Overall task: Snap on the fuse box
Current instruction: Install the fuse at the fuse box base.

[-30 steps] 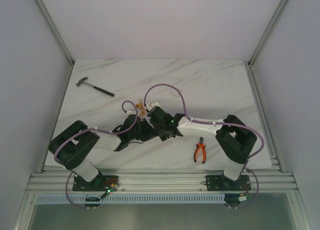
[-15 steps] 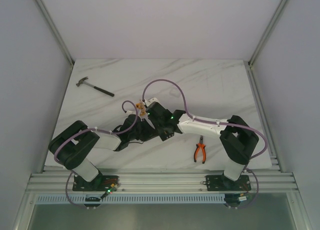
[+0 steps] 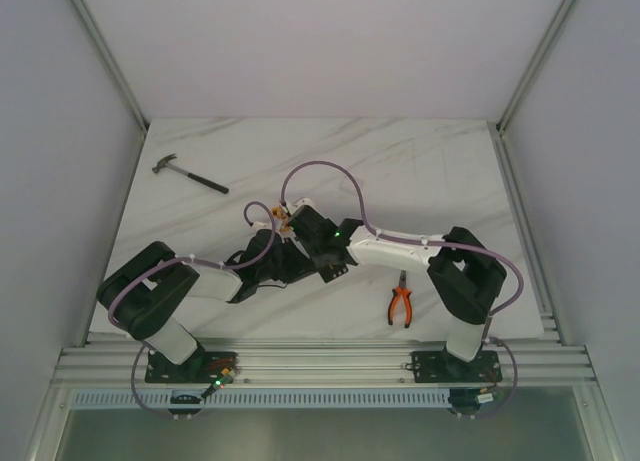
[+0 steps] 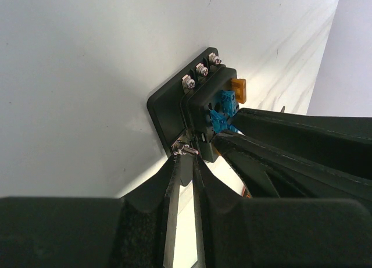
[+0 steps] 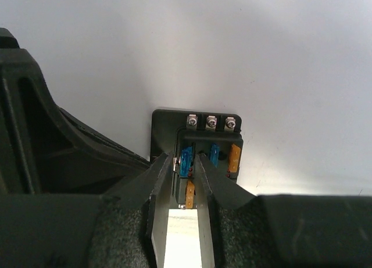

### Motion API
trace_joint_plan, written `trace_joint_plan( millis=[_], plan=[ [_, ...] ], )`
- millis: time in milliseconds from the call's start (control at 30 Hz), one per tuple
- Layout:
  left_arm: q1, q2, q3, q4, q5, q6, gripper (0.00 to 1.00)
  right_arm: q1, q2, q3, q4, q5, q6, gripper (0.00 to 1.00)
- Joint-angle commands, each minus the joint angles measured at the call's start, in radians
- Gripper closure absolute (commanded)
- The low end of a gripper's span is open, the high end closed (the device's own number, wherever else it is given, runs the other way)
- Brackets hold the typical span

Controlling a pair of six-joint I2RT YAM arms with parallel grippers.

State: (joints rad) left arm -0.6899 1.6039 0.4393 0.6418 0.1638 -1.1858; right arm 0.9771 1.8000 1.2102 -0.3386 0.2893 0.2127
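Where left end effector (image 4: 185,154) pinches, fuse box (image 4: 200,108) sits.

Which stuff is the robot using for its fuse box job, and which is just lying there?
For the job:
fuse box
left pincer, pinching its edge
right pincer, at its fuses

Just lying about:
hammer
orange-handled pliers

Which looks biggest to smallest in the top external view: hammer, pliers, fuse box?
1. hammer
2. pliers
3. fuse box, smallest as seen, but it is mostly hidden, so this rank is unsure.
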Motion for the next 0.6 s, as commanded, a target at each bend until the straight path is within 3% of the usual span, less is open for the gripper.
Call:
trace_joint_plan(
  millis=[0,300,567],
  plan=[
    [0.005,0.022,0.001,-0.032,-0.002,-0.006,0.77,0.005,0.023,0.039,-0.018,0.025,-0.001,0.73],
    [0.004,0.021,0.001,-0.036,-0.002,-0.006,0.77,-0.007,0.025,0.036,-0.035,0.036,0.001,0.88],
    [0.004,0.022,-0.001,-0.036,-0.002,-0.010,0.77,-0.038,0.008,0.020,-0.039,-0.018,0.008,0.92]
  ],
)
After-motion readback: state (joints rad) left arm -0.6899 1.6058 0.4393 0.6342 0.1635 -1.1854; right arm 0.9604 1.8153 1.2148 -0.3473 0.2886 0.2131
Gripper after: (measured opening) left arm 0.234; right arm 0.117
